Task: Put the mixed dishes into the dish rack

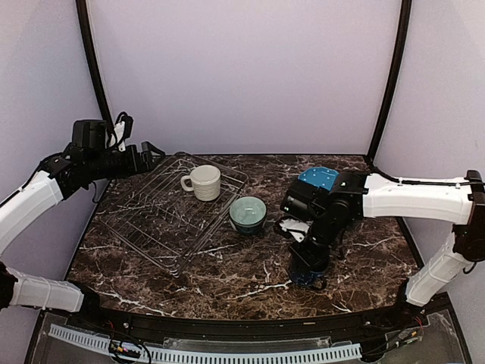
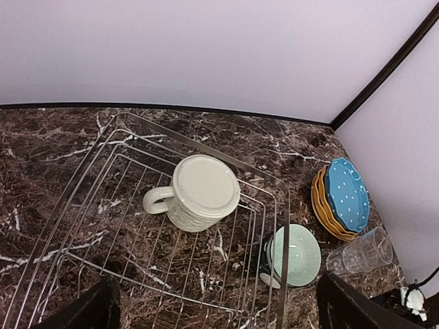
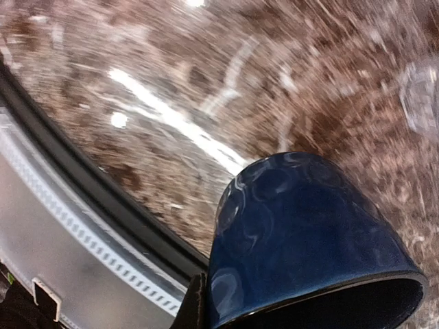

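Soft, even light from above fills the overhead view: the pale walls are bright, and the dark marble table (image 1: 227, 280) shows only a faint sheen and weak shadows. The left wrist view is sharp and evenly lit, though the left gripper's dark fingers (image 2: 79, 308) are blurred shapes in the lower corners. The right wrist view has heavy motion blur streaking the marble and white glare patches, while the dark blue mug (image 3: 302, 240) is fairly crisp and carries swirling reflections.
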`<state>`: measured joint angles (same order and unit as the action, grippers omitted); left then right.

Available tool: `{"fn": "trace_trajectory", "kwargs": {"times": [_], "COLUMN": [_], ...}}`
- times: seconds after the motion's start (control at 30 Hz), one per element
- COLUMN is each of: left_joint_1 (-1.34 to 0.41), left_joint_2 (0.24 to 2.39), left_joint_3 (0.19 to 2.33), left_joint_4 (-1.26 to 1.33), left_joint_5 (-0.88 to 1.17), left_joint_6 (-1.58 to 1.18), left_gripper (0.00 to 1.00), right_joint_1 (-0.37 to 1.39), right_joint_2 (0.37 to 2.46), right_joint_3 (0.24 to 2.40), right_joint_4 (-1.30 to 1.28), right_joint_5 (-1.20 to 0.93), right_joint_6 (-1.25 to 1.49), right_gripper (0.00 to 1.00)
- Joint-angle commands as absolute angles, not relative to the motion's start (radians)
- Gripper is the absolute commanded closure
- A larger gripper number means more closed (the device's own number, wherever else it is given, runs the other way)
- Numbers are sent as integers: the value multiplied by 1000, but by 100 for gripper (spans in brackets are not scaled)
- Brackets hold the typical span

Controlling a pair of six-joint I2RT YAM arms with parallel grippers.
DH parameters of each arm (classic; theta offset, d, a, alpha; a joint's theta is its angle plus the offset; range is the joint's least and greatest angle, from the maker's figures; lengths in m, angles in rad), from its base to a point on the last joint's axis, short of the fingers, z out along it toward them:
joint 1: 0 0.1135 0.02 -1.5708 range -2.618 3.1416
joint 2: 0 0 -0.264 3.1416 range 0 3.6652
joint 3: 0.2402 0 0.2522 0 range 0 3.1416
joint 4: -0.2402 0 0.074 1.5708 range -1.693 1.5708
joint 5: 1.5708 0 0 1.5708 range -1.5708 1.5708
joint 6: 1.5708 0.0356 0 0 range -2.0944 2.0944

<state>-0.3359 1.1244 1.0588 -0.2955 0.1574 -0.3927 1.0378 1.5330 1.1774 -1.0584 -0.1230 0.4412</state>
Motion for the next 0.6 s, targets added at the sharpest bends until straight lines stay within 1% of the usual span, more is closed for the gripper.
{"fn": "trace_trajectory", "kwargs": {"times": [0.0, 0.07, 0.17, 0.27, 0.37, 0.47, 0.57], "left_joint_1": [-333, -334, -334, -344, -365, -387, -392], "left_joint_2": [1083, 1069, 1029, 990, 969, 976, 997], "left_joint_3": [1067, 1033, 932, 847, 787, 767, 739], "left_joint_4": [-295, -228, -37, 141, 239, 274, 364], "left_joint_5": [289, 405, 603, 717, 739, 765, 793], "left_joint_6": [-345, -375, -460, -561, -588, -608, -693], "left_gripper": [1, 1, 1, 1, 1, 1, 1], "right_joint_1": [1080, 1081, 1077, 1057, 1022, 989, 971], "right_joint_2": [1452, 1459, 1493, 1537, 1580, 1609, 1633], "right_joint_3": [1342, 1396, 1472, 1531, 1564, 1568, 1568], "right_joint_4": [-875, -799, -676, -536, -397, -244, -141], "right_joint_5": [-263, -281, -293, -356, -455, -558, -616], "right_joint_6": [390, 347, 282, 248, 250, 275, 292], "right_gripper": [100, 100, 100, 100, 100, 100, 100]}}
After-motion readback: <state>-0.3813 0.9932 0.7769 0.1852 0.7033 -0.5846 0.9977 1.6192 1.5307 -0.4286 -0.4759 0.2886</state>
